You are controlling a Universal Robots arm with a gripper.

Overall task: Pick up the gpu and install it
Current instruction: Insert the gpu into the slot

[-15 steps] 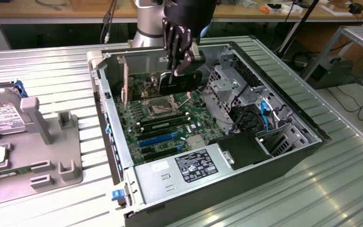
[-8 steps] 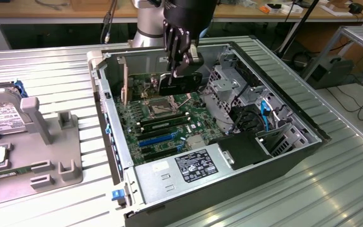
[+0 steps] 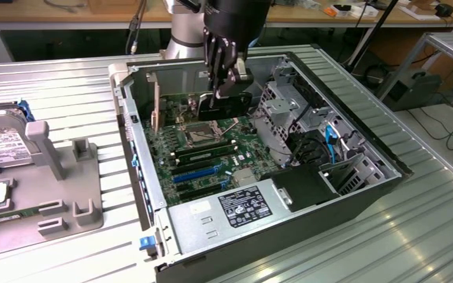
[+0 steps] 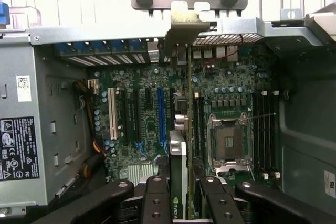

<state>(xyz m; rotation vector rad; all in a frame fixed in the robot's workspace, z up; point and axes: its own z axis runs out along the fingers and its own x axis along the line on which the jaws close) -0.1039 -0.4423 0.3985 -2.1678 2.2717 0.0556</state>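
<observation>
GPU point(image 3: 225, 107) point(image 4: 178, 153) hangs on edge in the gripper point(image 3: 228, 88) point(image 4: 181, 190), whose jaws pinch it from both sides: in the wrist view the black fingers point(image 4: 156, 196) press against the card's two faces with the thin board running straight out between them. In the upper middle of the exterior frame the card is a dark slab just under the fingertips, inside the open computer case point(image 3: 368, 159) and above the motherboard point(image 3: 181, 138) point(image 4: 142, 145). Seen from the wrist, the card lines up along the board just beside the blue slot point(image 4: 161, 111) point(image 3: 195, 174), and its metal bracket point(image 4: 184, 22) lies by the case's slotted rear wall; whether the card's lower edge touches a slot I cannot tell. The CPU socket point(image 3: 203, 135) point(image 4: 231, 142) sits close to the card, with a green memory stick point(image 3: 204, 152) seated near it toward the middle of the exterior frame. The power supply point(image 3: 238, 206) point(image 4: 21, 140) with its label fills the case's near end at lower centre, and the drive cage point(image 3: 289, 112) stands to the exterior view's right of the gripper. The case rests on a ribbed metal table point(image 3: 77, 88). Well apart, at the exterior view's left edge, a grey fixture point(image 3: 61, 177) carries a hard drive point(image 3: 2, 144) with a white label.
</observation>
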